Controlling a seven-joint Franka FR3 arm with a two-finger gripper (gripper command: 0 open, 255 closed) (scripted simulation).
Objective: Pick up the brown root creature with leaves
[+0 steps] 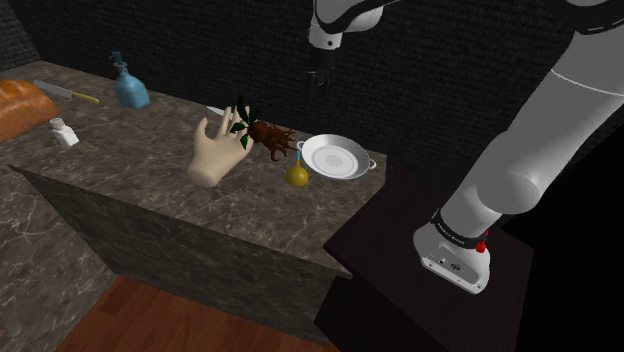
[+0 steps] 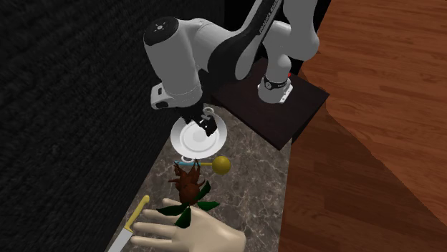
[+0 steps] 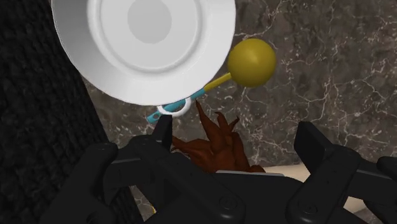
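The brown root creature [image 1: 270, 135] lies on the marble counter with its green leaves [image 1: 242, 114] pointing toward a beige hand model [image 1: 214, 152]. In the second exterior view the creature [image 2: 188, 184] lies between the hand and a white plate. My black gripper [image 1: 320, 76] hangs well above the counter, over the gap between creature and plate [image 1: 335, 157]. In the wrist view the gripper [image 3: 238, 138] is open, its fingers [image 3: 163, 132] standing apart, and the creature's roots [image 3: 214, 141] show far below between them, untouched.
A rattle with a yellow ball [image 3: 252, 61] lies beside the white plate [image 3: 143, 38]. Farther along the counter stand a blue bottle [image 1: 130, 88], a white shaker [image 1: 65, 132], a bread loaf [image 1: 20, 104] and a knife [image 1: 66, 93]. A dark wall backs the counter.
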